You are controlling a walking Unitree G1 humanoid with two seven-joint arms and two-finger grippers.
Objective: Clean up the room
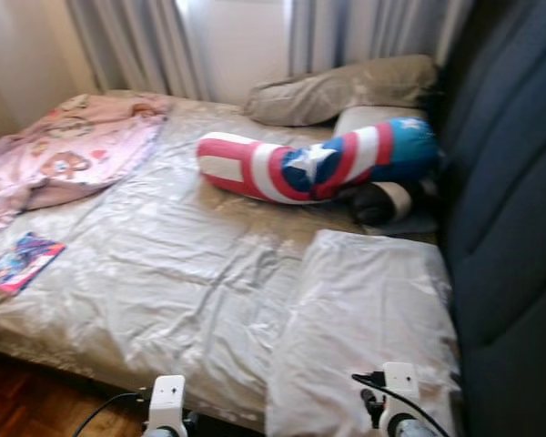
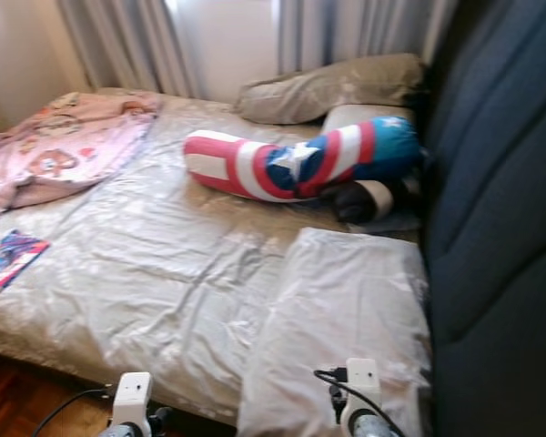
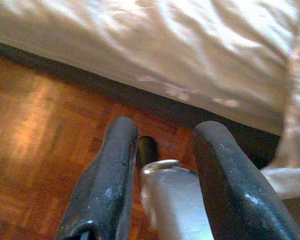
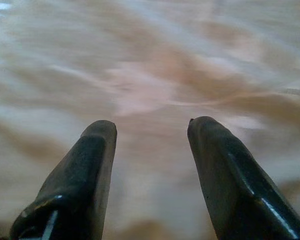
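I stand at the bed (image 1: 164, 273) about to start tidying, my right gripper (image 4: 150, 170) spread open and empty over the white pillow (image 1: 364, 337), my left gripper (image 3: 160, 175) open, empty above the floor (image 3: 40, 125), next reaching for the pillow.

Grey curtains (image 1: 146, 41) behind the bed, dark padded headboard (image 1: 514, 209) alongside

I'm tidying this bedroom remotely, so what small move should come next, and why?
Probably reach the right tool forward onto the white pillow: its fingers are open with pale fabric right ahead, and that pillow lies askew near the bed's head. The left tool hangs open over the floor.
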